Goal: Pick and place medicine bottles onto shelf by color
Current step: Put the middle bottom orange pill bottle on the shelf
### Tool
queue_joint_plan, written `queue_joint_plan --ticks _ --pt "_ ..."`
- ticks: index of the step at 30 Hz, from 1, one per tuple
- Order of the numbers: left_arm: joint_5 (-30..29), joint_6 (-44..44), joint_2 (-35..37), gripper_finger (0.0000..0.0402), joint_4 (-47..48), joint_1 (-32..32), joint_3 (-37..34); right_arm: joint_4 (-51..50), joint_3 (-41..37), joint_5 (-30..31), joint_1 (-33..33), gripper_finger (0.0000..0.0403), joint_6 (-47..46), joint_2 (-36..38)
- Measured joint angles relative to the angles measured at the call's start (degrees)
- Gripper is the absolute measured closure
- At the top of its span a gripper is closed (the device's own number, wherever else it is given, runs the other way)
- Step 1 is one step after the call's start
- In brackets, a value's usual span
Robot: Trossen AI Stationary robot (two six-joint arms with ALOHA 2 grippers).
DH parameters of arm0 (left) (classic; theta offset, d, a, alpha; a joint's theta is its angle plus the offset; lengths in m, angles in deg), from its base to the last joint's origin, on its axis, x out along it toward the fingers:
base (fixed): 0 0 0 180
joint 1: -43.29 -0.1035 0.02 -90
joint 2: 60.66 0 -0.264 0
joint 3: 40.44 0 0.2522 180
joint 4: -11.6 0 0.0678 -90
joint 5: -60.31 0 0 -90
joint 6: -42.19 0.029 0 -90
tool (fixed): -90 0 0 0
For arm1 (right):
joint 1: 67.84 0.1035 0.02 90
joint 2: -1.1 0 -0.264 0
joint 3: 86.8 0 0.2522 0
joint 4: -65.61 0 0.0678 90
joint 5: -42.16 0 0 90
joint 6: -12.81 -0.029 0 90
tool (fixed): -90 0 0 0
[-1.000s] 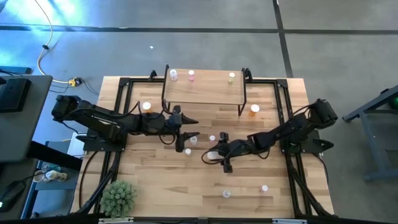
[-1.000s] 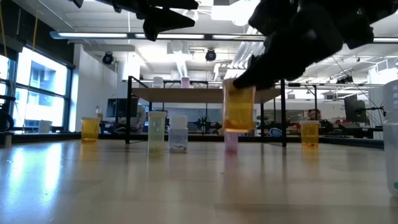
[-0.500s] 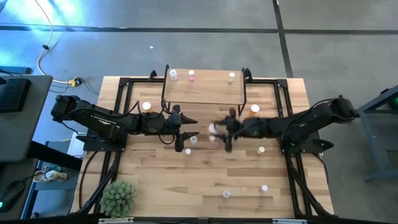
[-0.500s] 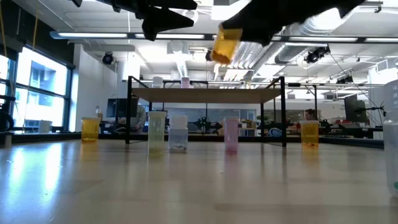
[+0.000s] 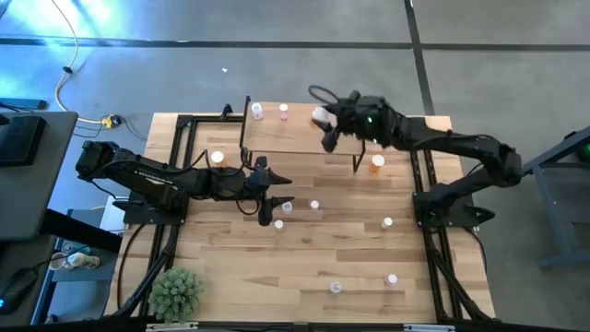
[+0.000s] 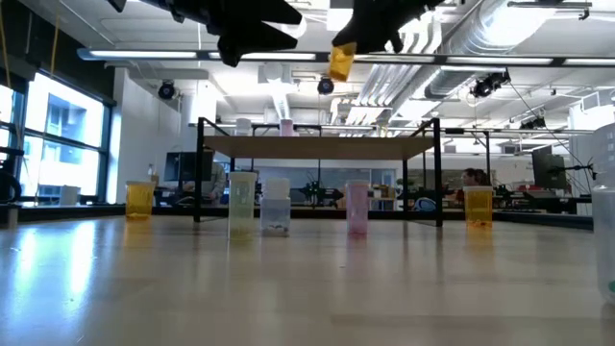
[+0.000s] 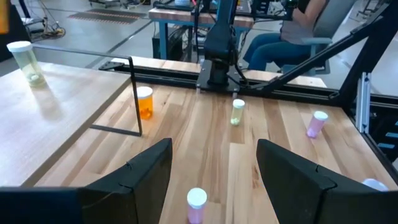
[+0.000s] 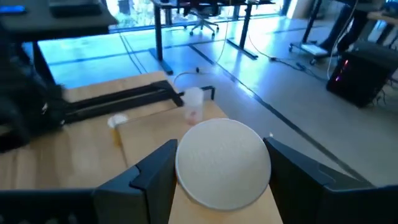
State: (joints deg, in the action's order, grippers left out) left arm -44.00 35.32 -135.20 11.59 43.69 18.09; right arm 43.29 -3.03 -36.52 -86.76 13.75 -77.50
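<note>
Right jaws point(image 5: 324, 124): raised above the shelf point(image 5: 304, 138), over its far edge near the middle, closed on an orange bottle point(image 6: 341, 61). In the right wrist view the bottle's white cap point(image 8: 222, 163) filled the gap between the two fingers, its flat top facing the camera, so the bottle's long axis ran along the fingers. In the low view the bottle hung well above the shelf board, slightly tilted, with open air beneath it.

Left jaws point(image 5: 274, 198): held over the tabletop point(image 5: 369, 267) in front of the shelf's left end, standing open with nothing between them. A pink bottle point(image 7: 196, 205) stood upright on the tabletop just ahead of the gap between the fingers, not touched.

Shelf contents: a whitish bottle point(image 5: 257, 112) and a pink bottle point(image 5: 284, 112) side by side at the far left corner; a yellowish bottle point(image 5: 343, 114) at the far right. The middle and near part of the board lay bare.

Tabletop contents, all upright: an orange bottle point(image 5: 377, 164) just beside the shelf's right legs; another orange bottle point(image 5: 218, 158) left of the shelf; small bottles point(image 5: 314, 205) near the left jaws; one point(image 5: 386, 222) toward the right; two point(image 5: 336, 288) near the front edge. A green plant ball point(image 5: 175, 292) sat at the front left corner.
</note>
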Motion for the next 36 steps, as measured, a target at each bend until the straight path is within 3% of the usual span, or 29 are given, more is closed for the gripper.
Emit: queue_joint_plan --ticks 8,16,36 --pt "0.17 0.0 0.0 0.0177 0.55 0.02 0.0 -0.51 4.06 -3.84 -6.15 0.0198 -0.46 -10.11" --pt "0.17 0.02 0.0 0.0177 0.74 0.02 0.0 -2.06 4.18 -3.87 -9.39 0.0198 0.69 -16.62" --pt "0.17 0.02 0.0 0.0177 0.71 0.0 0.0 -2.18 4.16 -1.1 -9.98 0.0187 1.55 -17.25"
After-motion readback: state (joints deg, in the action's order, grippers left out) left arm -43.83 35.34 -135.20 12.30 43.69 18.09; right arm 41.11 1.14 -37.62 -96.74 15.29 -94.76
